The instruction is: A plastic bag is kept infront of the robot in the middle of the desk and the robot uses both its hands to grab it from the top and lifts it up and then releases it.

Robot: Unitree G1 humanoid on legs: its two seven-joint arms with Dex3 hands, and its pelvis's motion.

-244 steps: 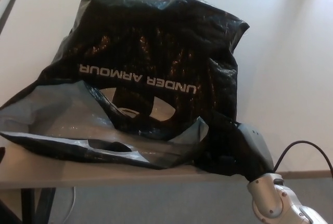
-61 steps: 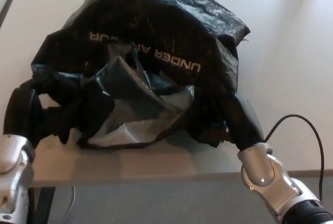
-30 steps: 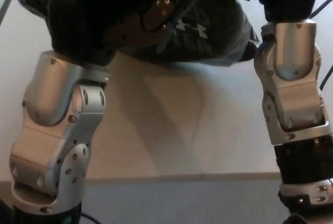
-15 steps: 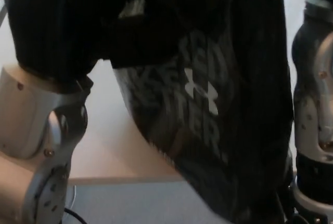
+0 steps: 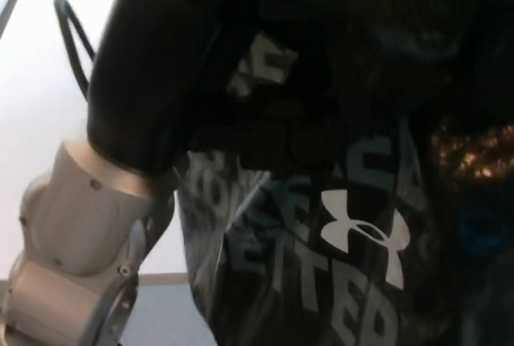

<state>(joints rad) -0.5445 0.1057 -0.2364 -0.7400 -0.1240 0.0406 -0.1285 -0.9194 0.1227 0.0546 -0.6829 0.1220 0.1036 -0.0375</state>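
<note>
The black plastic bag (image 5: 345, 201) hangs lifted close to the camera and fills most of the head view. Its white logo and large lettering face me. My left hand (image 5: 152, 81) is a black mass at the upper left, pressed into the bag's crumpled top and shut on it. Its fingers are buried in the folds. Below it sits the silver left wrist (image 5: 76, 234). The bag covers the whole right side, so my right hand does not show.
A strip of the white desk (image 5: 32, 121) shows at the left, with its front edge near the bottom and grey floor (image 5: 165, 318) below it. A black cable (image 5: 68, 37) loops beside my left hand.
The bag has risen nearer to the camera and now hides the right forearm that showed half a second ago. My left hand has shifted down and to the right in the view.
</note>
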